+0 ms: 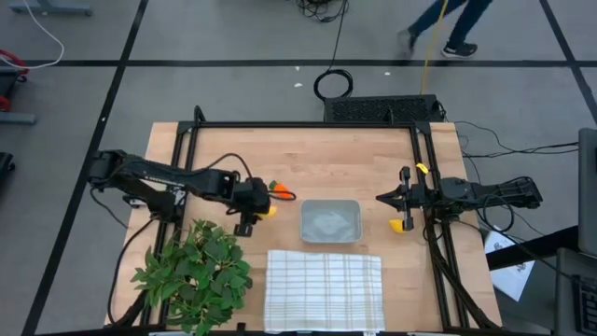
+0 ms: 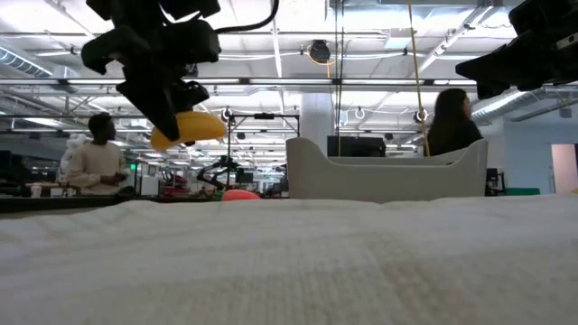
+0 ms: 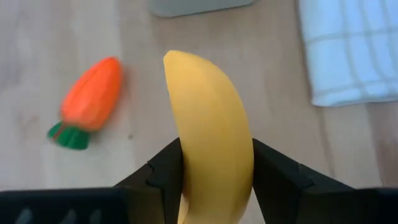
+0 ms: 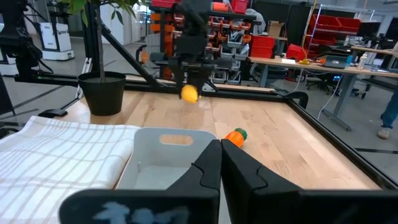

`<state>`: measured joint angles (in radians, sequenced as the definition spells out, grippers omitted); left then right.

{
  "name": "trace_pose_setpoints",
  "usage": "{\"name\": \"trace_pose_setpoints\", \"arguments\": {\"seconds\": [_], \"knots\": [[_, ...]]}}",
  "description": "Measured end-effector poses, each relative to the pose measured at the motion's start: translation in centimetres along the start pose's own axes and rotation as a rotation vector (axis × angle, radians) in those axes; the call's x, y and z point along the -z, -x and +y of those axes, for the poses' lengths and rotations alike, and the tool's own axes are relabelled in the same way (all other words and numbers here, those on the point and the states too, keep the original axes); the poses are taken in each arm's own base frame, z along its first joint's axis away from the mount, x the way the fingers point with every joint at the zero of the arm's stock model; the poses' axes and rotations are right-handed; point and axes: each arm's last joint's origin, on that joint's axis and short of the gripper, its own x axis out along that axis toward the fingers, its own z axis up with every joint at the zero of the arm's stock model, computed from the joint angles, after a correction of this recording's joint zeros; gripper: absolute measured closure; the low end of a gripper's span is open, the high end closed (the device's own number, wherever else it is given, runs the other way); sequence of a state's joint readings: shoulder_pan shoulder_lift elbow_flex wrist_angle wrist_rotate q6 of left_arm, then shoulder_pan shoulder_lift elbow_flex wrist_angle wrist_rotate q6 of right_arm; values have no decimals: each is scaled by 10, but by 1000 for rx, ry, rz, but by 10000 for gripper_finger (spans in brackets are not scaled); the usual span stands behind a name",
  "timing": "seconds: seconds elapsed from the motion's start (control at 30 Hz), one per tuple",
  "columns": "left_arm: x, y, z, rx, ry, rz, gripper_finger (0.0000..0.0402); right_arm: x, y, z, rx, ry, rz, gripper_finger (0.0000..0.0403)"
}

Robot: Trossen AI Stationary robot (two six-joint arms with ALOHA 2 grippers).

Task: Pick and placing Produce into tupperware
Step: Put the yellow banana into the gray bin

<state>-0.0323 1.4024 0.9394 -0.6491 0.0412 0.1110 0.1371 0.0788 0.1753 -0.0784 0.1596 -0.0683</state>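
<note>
My left gripper (image 1: 254, 209) hangs above the table just left of the tupperware (image 1: 330, 221), shut on the yellow banana (image 3: 208, 118). In the low view the banana (image 2: 187, 127) sits well above the table top. The orange carrot (image 1: 282, 191) with its green top lies flat on the wood beside that gripper. A small yellow fruit (image 1: 401, 224) lies on the table right of the tupperware. My right gripper (image 4: 221, 155) is shut, held level at the table's right side, above that fruit. My left gripper pinches the banana's two sides (image 3: 211, 165) between its two fingers (image 3: 163, 171), which lie across it. The fingers slant down from the table's left. The banana's free end sticks out past the fingertips, and it is lifted clear of the table.
A white checked cloth (image 1: 324, 289) lies at the near edge in front of the tupperware. A leafy green plant (image 1: 196, 271) stands at the near left. A black frame (image 1: 308, 125) runs round the table. People move in the room beyond.
</note>
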Motion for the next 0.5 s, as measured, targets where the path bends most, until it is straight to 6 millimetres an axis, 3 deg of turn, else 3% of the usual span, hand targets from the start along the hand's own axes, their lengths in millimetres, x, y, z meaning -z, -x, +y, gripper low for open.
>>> {"name": "trace_pose_setpoints", "arguments": {"seconds": [0.5], "knots": [[3, 8, 22, -67, 86, -18, 243, 0, 0, 0, 0, 2, 0, 403]]}}
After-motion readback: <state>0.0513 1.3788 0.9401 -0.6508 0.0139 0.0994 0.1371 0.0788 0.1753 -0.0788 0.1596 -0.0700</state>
